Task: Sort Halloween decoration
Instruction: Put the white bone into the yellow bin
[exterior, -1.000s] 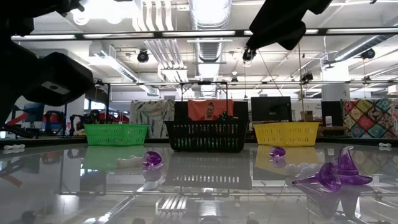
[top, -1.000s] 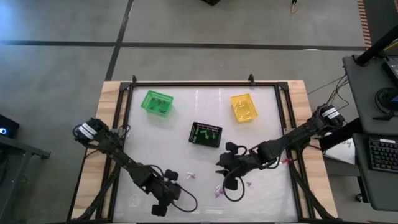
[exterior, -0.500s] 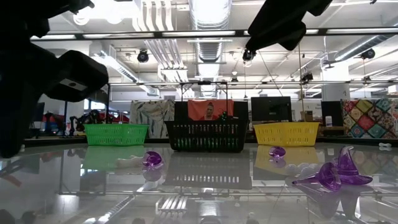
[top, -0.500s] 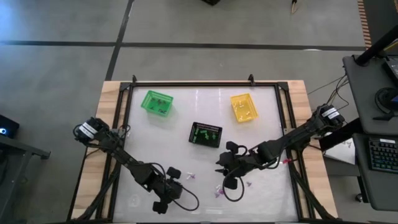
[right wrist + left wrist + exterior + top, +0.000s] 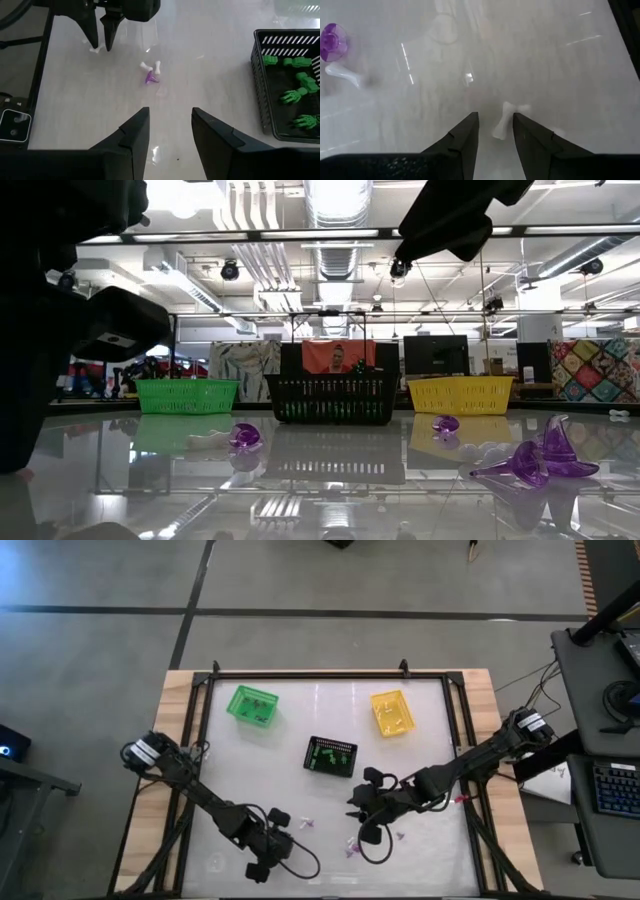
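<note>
A: What sat at the left of the overhead frame?
B: The left gripper, low and left of centre, fingers spread a little around a small white bone lying flat on the table; it hadn't closed on it.

A: And the middle?
B: A purple trinket with two white bones touching it lay between the grippers. The green basket stood upper left, the black basket at centre with green hands inside, the yellow basket upper right.

A: The right side?
B: The right gripper, lower centre-right, hung with fingers apart, holding nothing. Purple hats lay nearby
</note>
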You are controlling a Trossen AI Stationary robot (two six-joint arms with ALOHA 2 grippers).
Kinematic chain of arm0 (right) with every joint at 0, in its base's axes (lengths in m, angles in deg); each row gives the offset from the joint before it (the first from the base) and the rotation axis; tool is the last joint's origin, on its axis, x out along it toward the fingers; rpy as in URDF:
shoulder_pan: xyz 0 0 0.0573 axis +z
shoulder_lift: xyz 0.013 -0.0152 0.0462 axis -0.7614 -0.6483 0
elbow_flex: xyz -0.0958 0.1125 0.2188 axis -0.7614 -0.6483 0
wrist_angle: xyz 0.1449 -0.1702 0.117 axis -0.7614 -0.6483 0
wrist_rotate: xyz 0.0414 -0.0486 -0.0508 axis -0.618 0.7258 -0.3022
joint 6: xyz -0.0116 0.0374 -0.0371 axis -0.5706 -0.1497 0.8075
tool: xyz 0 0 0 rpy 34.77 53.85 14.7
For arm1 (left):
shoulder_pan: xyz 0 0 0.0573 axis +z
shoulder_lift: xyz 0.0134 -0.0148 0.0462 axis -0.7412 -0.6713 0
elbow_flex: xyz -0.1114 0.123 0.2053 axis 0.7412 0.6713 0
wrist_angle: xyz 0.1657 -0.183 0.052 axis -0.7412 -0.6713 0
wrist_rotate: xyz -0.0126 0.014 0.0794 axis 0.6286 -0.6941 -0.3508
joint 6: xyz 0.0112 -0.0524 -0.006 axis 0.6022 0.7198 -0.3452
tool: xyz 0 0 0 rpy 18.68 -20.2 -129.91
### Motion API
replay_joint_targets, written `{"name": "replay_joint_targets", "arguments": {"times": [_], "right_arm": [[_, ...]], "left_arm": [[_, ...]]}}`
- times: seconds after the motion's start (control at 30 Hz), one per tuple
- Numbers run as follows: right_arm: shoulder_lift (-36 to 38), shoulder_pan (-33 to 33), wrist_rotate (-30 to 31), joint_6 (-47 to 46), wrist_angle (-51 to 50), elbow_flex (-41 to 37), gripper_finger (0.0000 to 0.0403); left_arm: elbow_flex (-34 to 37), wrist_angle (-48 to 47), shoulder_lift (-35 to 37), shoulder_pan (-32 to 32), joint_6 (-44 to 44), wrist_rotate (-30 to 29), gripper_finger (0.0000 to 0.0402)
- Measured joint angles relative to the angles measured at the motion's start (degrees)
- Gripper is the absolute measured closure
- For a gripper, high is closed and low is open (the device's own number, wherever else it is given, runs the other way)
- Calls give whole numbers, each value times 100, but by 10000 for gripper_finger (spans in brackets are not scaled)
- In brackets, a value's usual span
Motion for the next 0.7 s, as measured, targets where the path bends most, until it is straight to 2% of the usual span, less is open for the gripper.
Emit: {"name": "replay_joint_targets", "arguments": {"times": [0.37,0.7], "right_arm": [[0,0,0,0,0,0,266],[0,0,0,0,1,0,266]], "left_arm": [[-15,-95,-38,0,2,-135,303],[-20,-248,-38,9,-11,-318,390]]}}
